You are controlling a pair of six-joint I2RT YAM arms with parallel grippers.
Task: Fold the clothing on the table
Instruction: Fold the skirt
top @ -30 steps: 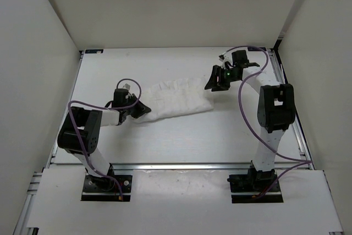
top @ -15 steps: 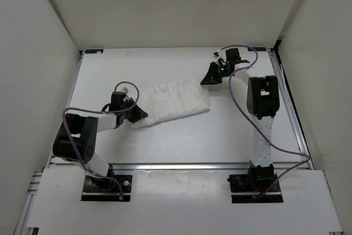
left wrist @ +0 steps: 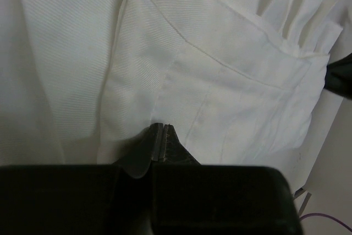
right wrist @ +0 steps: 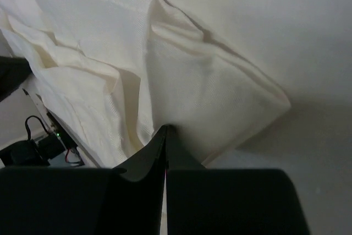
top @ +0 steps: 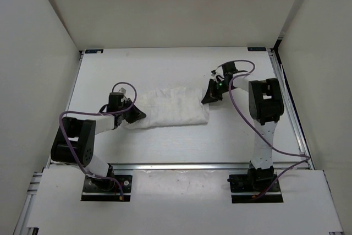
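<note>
I'm looking at the clothing [top: 173, 107] from the top cam. It's lying mid-tabletop [top: 165, 147] as a rumpled white band running left to right, w/ its left end sitting a bit nearer than its right end. It's bunching up in layers, not spreading flat.

The left claw [top: 136, 113] is sitting at the band's left end, low on the surface. On its wrist cam the fingers [left wrist: 140, 152] are pressing together w/ only a hairline btwn them. The cloth is puckering right at the tips, w/ creases fanning away from that spot, so I'm reading it as clamped on the clothing's edge. Past the tips, stacked pleated edges are sticking out toward the upper right of that view.

The right claw [top: 209, 95] is sitting at the middle of the band's right end, w/ its arm reaching in from the right side. On its wrist cam the fingers [right wrist: 146, 158] are meeting tip to tip w/ no gap, and the tips are touching the cloth's folded edge. I can't tell whether any fabric is actually getting caught btwn them. A folded corner is poking out to the right of the tips onto bare surface.
</note>
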